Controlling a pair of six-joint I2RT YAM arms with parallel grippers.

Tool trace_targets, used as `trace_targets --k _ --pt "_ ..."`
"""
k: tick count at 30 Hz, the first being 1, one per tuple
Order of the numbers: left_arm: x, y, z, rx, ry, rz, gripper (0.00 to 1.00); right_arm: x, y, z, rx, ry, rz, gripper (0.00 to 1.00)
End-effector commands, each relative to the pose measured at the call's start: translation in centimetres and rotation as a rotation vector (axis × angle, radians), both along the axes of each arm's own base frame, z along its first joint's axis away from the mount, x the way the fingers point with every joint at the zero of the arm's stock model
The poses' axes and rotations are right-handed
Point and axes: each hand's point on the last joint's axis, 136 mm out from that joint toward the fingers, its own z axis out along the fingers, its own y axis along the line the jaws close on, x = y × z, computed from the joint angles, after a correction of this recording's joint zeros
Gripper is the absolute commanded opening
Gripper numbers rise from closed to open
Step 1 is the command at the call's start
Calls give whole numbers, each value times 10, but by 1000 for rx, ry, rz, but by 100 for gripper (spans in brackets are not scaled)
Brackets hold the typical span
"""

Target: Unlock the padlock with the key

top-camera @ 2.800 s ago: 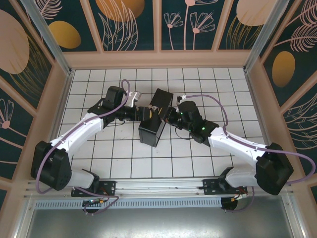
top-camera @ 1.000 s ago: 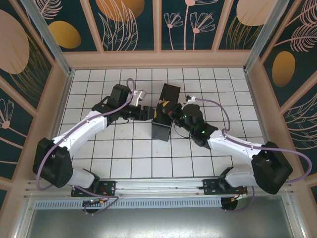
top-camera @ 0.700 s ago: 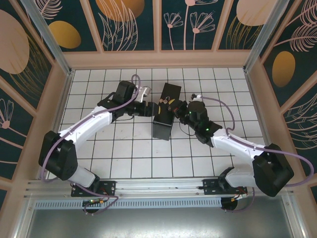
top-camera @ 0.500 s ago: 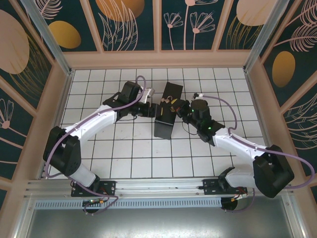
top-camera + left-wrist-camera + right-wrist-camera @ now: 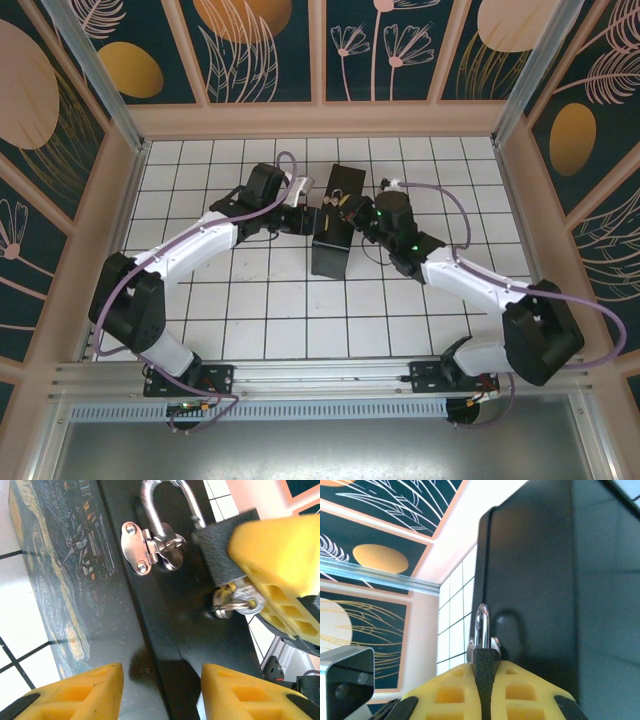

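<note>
The right gripper (image 5: pixel 484 675) is clamped on the padlock (image 5: pixel 220 545), whose shackle loops through the hasp (image 5: pixel 150 547) on the box (image 5: pixel 75 580). The key (image 5: pixel 235 602) seems seated at the padlock's base. The left gripper (image 5: pixel 157 692) hangs spread beside the box. The shackle looks open, so the key has likely been turned.
</note>
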Motion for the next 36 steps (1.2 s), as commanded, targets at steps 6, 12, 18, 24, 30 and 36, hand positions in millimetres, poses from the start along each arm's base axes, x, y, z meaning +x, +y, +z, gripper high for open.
trace_targets --k 6,12,18,24,30,36 --pt "-10 2 -24 40 45 -19 45 5 22 13 -123 -90 -12 1" --pt "-3 3 -13 27 24 -1 48 15 -21 36 -79 -146 -75 1" --pt "8 11 3 11 -2 33 54 13 -61 59 -124 -176 -110 2" --pt "19 24 21 19 -45 73 58 4 -151 -18 -236 -34 -270 3" --pt "15 31 31 48 -72 66 62 -11 -181 -105 -234 79 -297 7" --pt "7 39 30 59 -68 93 63 -15 -178 -138 -242 142 -263 11"
